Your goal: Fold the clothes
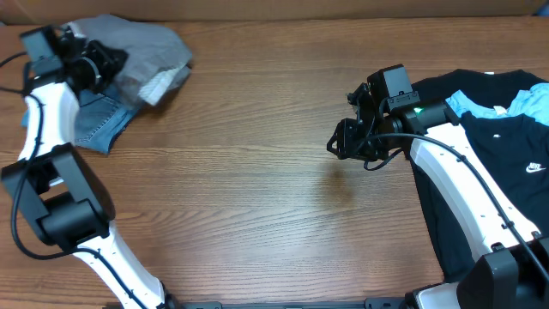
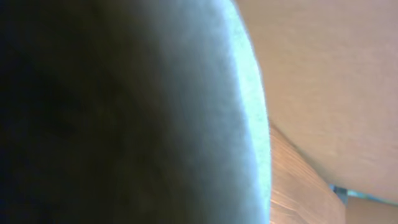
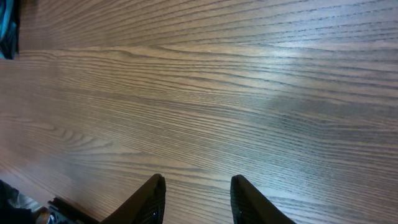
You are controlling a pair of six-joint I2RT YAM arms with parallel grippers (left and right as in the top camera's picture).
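Two robot arms work at a wooden counter [image 1: 257, 189]. The left gripper [image 1: 111, 64] is up in the air at the grey shorts, over the denim. The shorts [image 1: 154, 43] bunch just beside and beyond it, and a piece of denim [image 1: 99, 124] lies just below it, partly under the shorts. Its wrist camera shows mostly blurred grey cloth, so I cannot tell whether its fingers are apart or clamped on fabric. The right gripper [image 3: 196, 202] hovers over bare wood with its fingers apart, holding nothing. Black T-shirts [image 1: 506, 163] lie behind it, under its arm.

A pull by the left gripper might drag the denim along with the shorts, since the two overlap. It might also bring the shorts toward the counter's far edge, which is close beside that gripper (and the covered lens gives no way to check the grip). The open room is the broad bare stretch between the two grippers, directly ahead of the right one. It looks wide enough to spread the shorts flat.
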